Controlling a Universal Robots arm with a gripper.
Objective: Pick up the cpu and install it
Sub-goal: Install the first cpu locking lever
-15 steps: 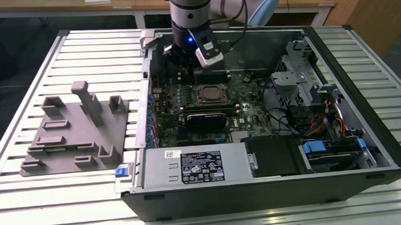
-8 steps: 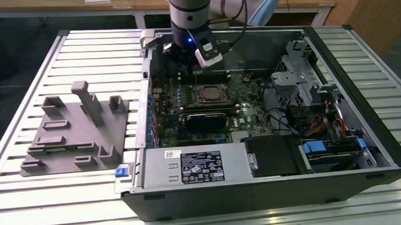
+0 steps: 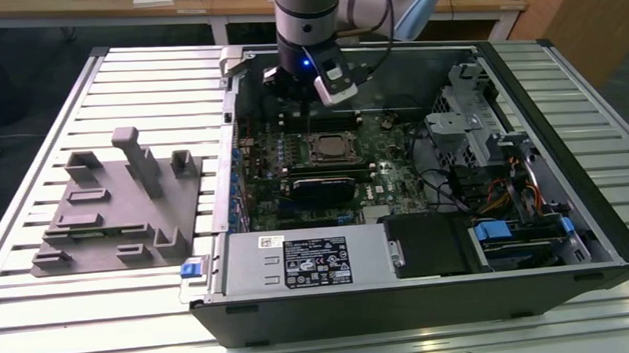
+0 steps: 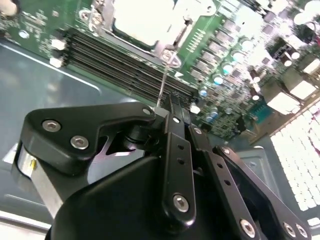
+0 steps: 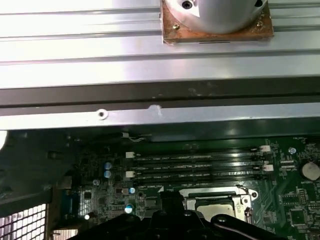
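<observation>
The cpu (image 4: 142,20) shows its silvery-white top inside the motherboard socket, framed by the metal load plate; I also see the cpu (image 3: 329,148) in the middle of the board and the cpu (image 5: 214,206) below the memory slots. My gripper (image 4: 175,102) is shut with nothing between its fingers, tips close to the thin wire socket lever (image 4: 162,82). In the exterior view the gripper (image 3: 289,99) hangs inside the open computer case, just behind the socket and above the memory slots.
The open computer case (image 3: 569,277) lies on a slatted metal table (image 3: 47,327). A grey blocky fixture plate (image 3: 117,207) stands to the exterior view's left of the case. Drive bays and cables (image 3: 503,185) crowd the case's right side; the power supply (image 3: 317,259) sits at the front.
</observation>
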